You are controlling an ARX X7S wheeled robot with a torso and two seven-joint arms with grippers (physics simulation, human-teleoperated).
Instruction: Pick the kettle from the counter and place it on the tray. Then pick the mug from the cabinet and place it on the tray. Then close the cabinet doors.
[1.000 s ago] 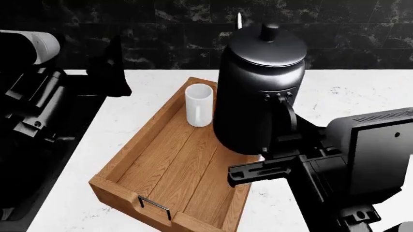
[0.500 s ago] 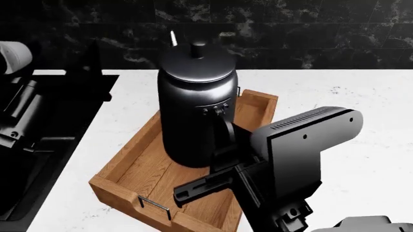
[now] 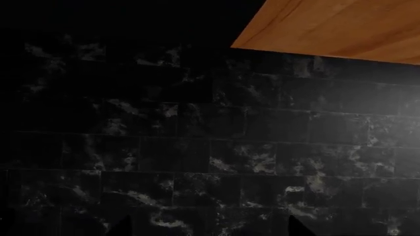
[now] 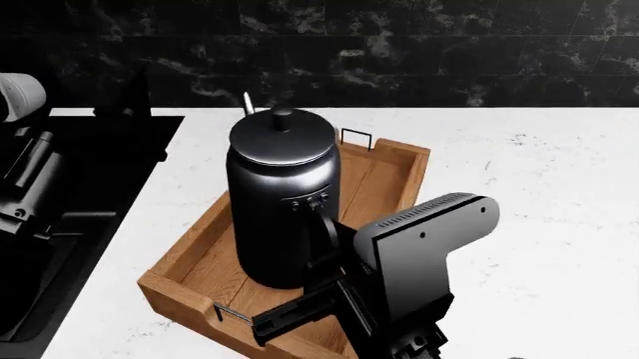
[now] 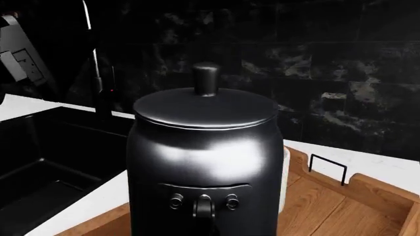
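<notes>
White marble-look counter (image 4: 539, 187) with faint grey veins fills the head view, bounded at the rear by a wall of black, white-veined tiles (image 4: 420, 52). To the robot's left the counter gives way to a dark recessed sink (image 4: 60, 224), with a slim black faucet (image 5: 98, 69) rising beside it in the right wrist view. A brown wooden tray (image 4: 384, 176) lies diagonally on the counter near the sink edge, wire handles at both ends. The glossy black kettle (image 4: 283, 217) stands upright within the tray, its loop handle facing the right gripper (image 4: 325, 280), whose arm housing covers the tray's near right corner. The right jaws hold the kettle's handle. The mug is hidden behind the kettle. The left wrist view shows only the tiled wall and the underside of a wooden cabinet (image 3: 341, 24); the left jaws' state cannot be told.
</notes>
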